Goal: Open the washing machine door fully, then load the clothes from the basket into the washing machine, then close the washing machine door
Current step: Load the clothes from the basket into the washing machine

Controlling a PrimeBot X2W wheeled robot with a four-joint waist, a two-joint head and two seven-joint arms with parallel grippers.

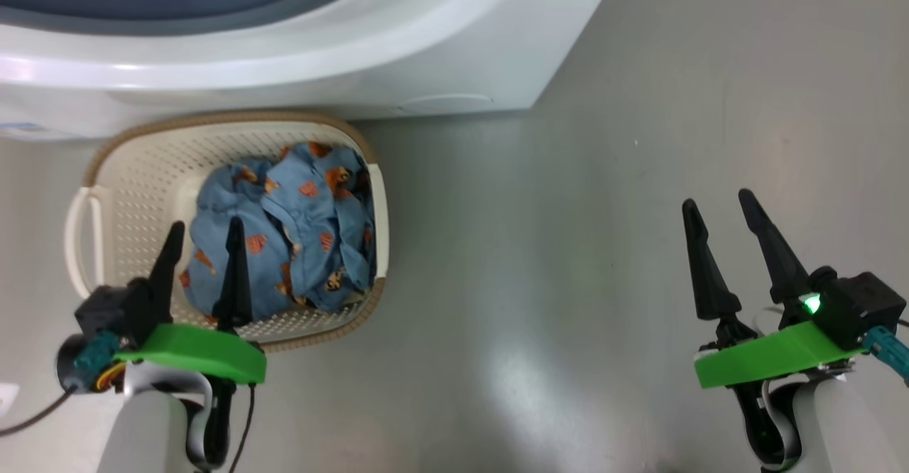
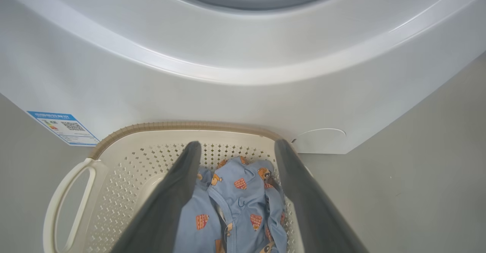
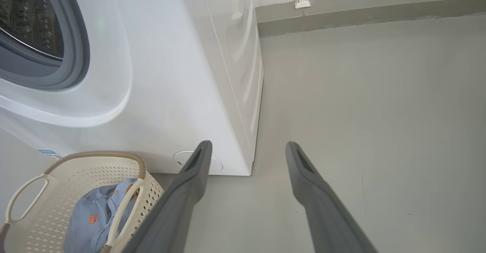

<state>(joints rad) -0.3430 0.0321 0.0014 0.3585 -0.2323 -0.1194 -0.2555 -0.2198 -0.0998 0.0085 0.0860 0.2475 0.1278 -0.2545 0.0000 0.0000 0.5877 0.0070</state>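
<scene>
The white washing machine fills the top of the head view; in the right wrist view its grey gasket rings the bare steel drum. The washing machine door is out of view. The cream basket stands on the floor against the machine's front, with the light-blue printed clothes heaped inside. My left gripper hangs open above the basket's near side, and in its wrist view the left gripper frames the clothes without touching them. My right gripper is open over bare floor.
A blue label and a small round white flap sit low on the machine's front. Grey floor stretches to the right of the basket and the machine. A wall base runs behind the machine's right side.
</scene>
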